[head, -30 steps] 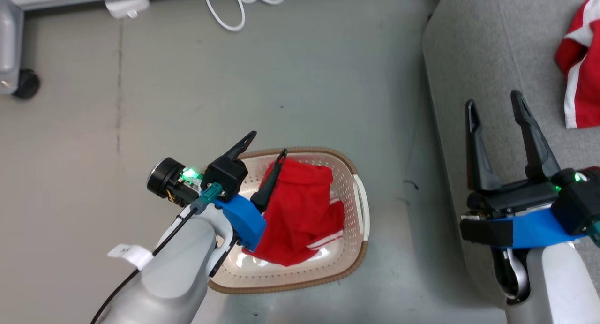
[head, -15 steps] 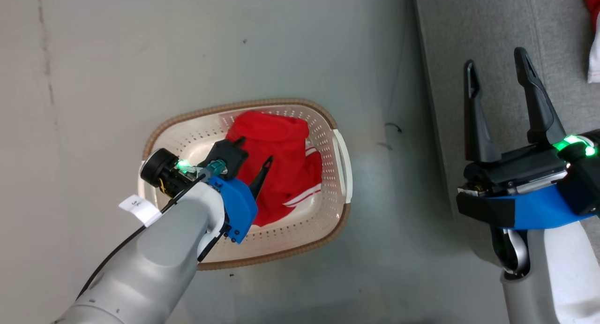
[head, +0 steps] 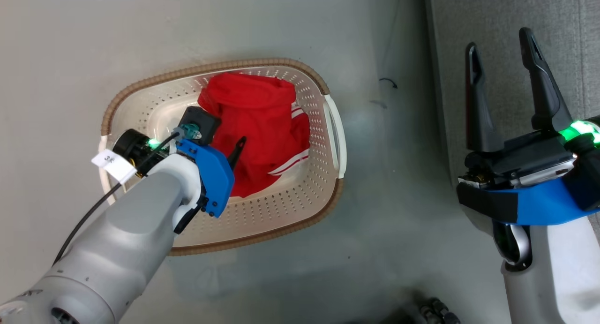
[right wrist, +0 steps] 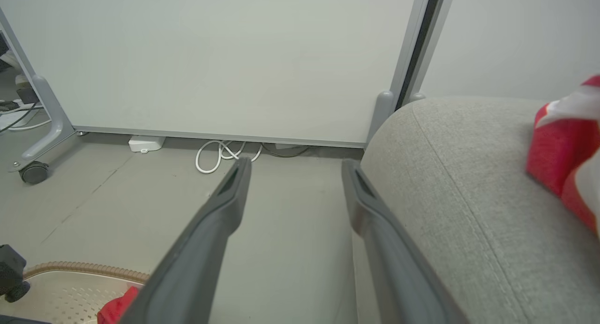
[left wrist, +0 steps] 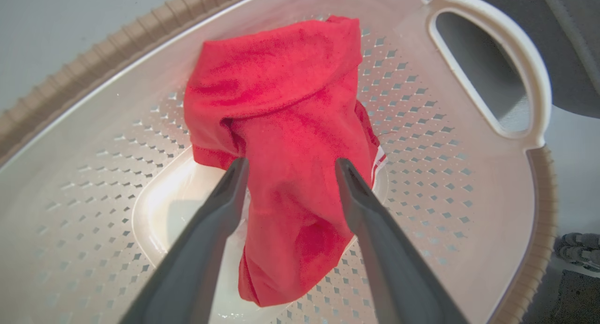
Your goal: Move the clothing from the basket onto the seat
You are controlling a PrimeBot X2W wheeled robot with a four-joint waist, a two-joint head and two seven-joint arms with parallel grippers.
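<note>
Clothing (left wrist: 281, 103), left wrist view: one red garment, bunched, draped from the wall opposite the gripper down onto the bottom of the basket (left wrist: 468, 174), white stripe trim peeking out on the handle side. Left gripper (left wrist: 290, 162) spread wide, fingers straddling the lower fold, probably so that closing gathers a thick ridge of cloth rather than a single layer; contact with the fabric not resolvable. Head view: same garment toward the basket's far rim, basket standing on the floor (head: 70, 42) just beside the seat (head: 572, 42), presumably to keep the carry short. Right gripper (head: 499, 40) spread, empty, hovering over the seat's floor-side edge, judged clear of the left arm's working space. Right wrist view: second red garment (right wrist: 558, 160) with white trim lying on the seat's top, away from its rounded edge; task roughly half done by estimate. Basket rim at lower left, well apart from that gripper.
</note>
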